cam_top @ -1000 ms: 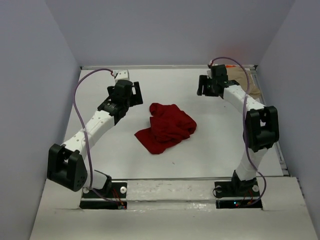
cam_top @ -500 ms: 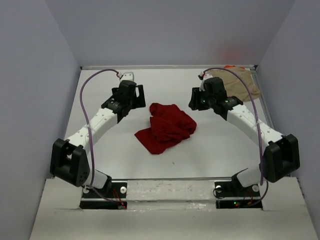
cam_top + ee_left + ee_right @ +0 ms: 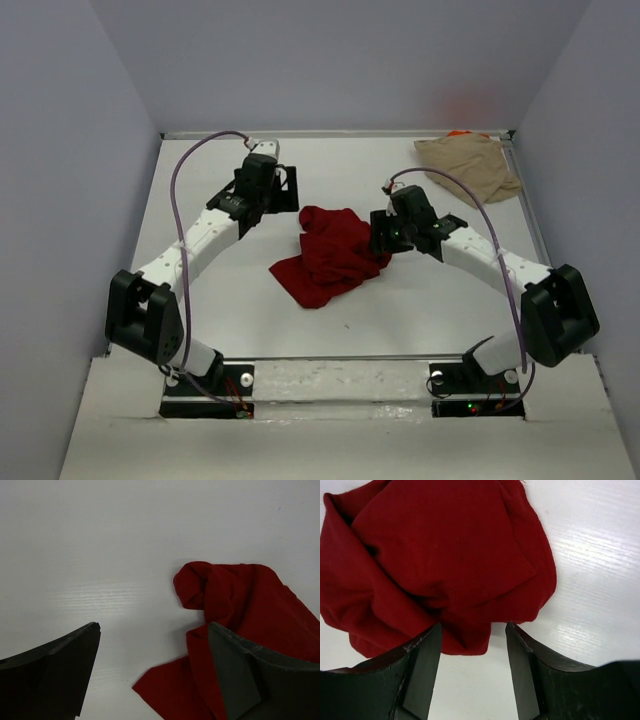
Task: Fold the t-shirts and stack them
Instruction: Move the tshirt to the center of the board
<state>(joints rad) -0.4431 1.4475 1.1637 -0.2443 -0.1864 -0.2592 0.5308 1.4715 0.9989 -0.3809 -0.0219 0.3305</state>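
Crumpled dark red t-shirt [image 3: 335,252], long axis near-left to far-right; left gripper [image 3: 152,627], right gripper [image 3: 473,626] spread, empty.

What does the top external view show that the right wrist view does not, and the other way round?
Only the top external view: the tan t-shirt and a bit of orange fabric in the far right corner, and the left gripper, open, beside the dark red t-shirt. Only the right wrist view: the right gripper close up, fingers apart, the shirt's edge lying between them. Both: the crumpled dark red t-shirt on the white table.
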